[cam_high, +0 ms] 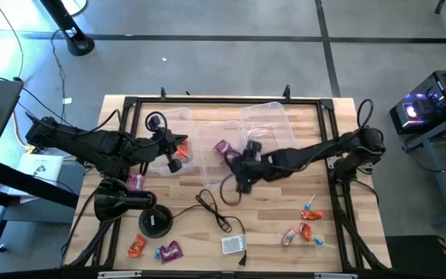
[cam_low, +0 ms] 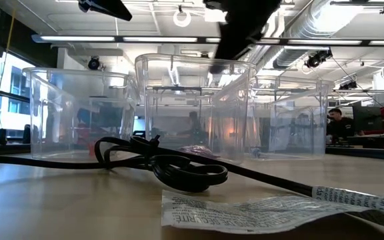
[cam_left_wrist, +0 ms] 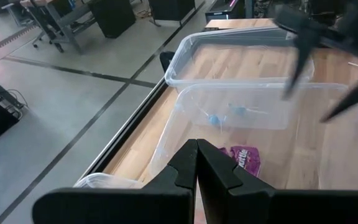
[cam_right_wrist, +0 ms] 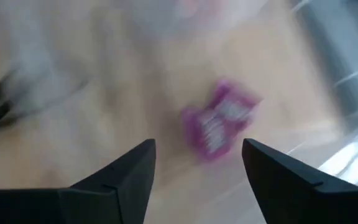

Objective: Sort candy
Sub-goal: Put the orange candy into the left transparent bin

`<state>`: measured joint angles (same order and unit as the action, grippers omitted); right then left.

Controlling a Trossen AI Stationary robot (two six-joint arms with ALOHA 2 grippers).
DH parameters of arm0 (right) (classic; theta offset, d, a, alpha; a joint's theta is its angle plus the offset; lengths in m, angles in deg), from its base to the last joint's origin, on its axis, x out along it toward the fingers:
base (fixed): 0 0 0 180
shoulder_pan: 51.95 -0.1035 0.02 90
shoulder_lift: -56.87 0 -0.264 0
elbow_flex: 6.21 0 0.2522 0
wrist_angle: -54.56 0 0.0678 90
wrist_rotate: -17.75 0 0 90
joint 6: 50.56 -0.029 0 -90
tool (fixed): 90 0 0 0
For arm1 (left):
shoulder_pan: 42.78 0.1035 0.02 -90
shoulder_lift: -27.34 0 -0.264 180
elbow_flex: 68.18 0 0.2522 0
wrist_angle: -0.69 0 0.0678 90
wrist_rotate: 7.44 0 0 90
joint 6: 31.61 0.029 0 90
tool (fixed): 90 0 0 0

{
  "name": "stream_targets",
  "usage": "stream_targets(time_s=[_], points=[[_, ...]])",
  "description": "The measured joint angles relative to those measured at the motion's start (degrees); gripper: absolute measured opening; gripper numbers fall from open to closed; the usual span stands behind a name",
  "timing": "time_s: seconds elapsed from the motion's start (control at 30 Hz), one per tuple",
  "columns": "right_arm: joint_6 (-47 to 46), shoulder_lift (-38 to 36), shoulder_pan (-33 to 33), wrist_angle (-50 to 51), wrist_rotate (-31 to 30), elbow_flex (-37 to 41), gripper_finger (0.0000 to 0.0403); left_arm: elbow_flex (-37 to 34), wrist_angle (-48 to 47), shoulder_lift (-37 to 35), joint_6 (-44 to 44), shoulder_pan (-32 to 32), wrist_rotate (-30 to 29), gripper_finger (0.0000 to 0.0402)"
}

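Clear glossy plastic bins (cam_high: pixel 265 118), wood table (cam_high: pixel 269 225)

The left dark two-finger gripper (cam_left_wrist: pixel 197 163) is closed, its fingers pressed together, and hangs over the left half of the desk, its arm reaching in from the left edge. The right dark two-finger gripper (cam_right_wrist: pixel 197 163) stands spread wide, empty, above the desk's middle, its arm stretched in from the right edge.

Room around the wooden table (cam_high: pixel 285 240): grey concrete floor (cam_high: pixel 231 62) with dark seams; ceiling of exposed ducts (cam_low: pixel 325 27) and strip lights (cam_low: pixel 99 39); windows (cam_low: pixel 5 93) at one side
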<state>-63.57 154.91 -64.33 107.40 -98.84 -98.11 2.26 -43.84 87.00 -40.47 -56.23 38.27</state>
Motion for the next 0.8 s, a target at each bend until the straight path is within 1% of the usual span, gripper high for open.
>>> stream_targets(time_s=[0.1,0.23,0.27,0.33,0.4,0.43,0.6,0.8], points=[[-4.9,0.0,-3.2,5.8,6.0,-0.1,0.0236,0.0,0.0,0.0,-0.1,0.0,0.0,0.0],[-11.8,-0.1,-8.5,12.4,9.1,-0.1,0.0236,0.0,-0.4,0.0,-0.6,0.0,0.0,0.0],[-12.4,-0.1,-9.6,13.3,7.9,-0.1,0.0236,0.0,-0.7,0.0,-0.6,0.0,0.0,0.0],[-12.5,-0.1,-11.6,13.1,2.6,-0.1,0.0236,0.0,-1.0,0.0,-0.5,0.0,0.0,0.0],[-12.3,-0.2,-12.3,13.0,-2.6,-0.9,0.0236,0.0,-0.7,0.0,-0.1,0.4,0.0,0.0],[-11.8,-0.2,-12.2,12.8,-4.1,-1.4,0.0236,0.0,-0.7,0.0,-0.2,0.5,0.0,0.0],[-9.7,-0.2,-11.1,11.7,-8.3,-4.1,0.0236,0.0,-1.2,0.0,-1.0,0.8,0.0,0.0],[-6.5,-0.2,-12.1,14.0,-8.4,-9.7,0.0236,0.0,-1.7,0.0,-0.6,0.8,0.0,0.0]])
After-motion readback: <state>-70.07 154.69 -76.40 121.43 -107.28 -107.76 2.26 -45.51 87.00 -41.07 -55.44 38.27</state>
